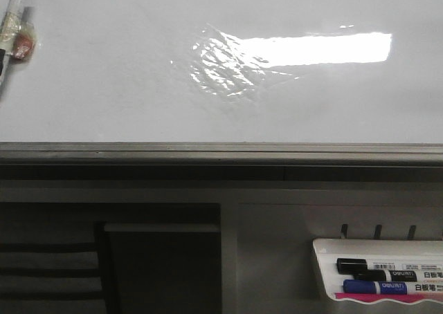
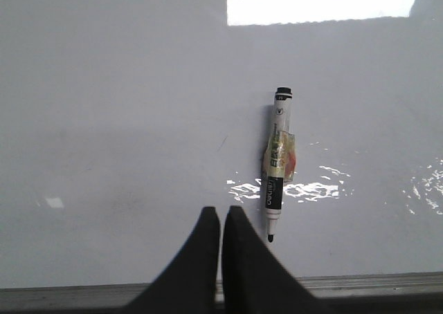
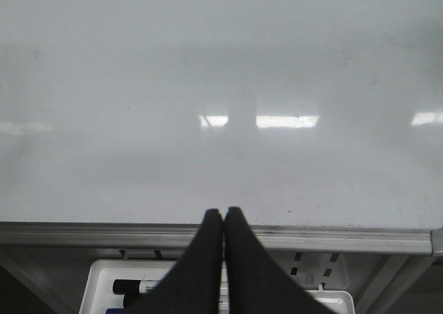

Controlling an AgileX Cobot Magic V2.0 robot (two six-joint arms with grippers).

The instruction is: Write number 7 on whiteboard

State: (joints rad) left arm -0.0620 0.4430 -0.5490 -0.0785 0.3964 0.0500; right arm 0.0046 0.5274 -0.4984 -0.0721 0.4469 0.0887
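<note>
The whiteboard (image 2: 138, 120) lies ahead of both clenched hands; a marker (image 2: 277, 165) rests just beside the left hand (image 2: 221, 220).

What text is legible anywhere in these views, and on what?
"deli": black marker in the tray, front view. The rest of its label is too small to read.
Blue marker in the same tray: Chinese characters on the label, too blurred to quote.
Marker on the whiteboard: vertical print on the barrel, unreadable in the left wrist view.
Whiteboard: no readable writing, no 7.
</note>
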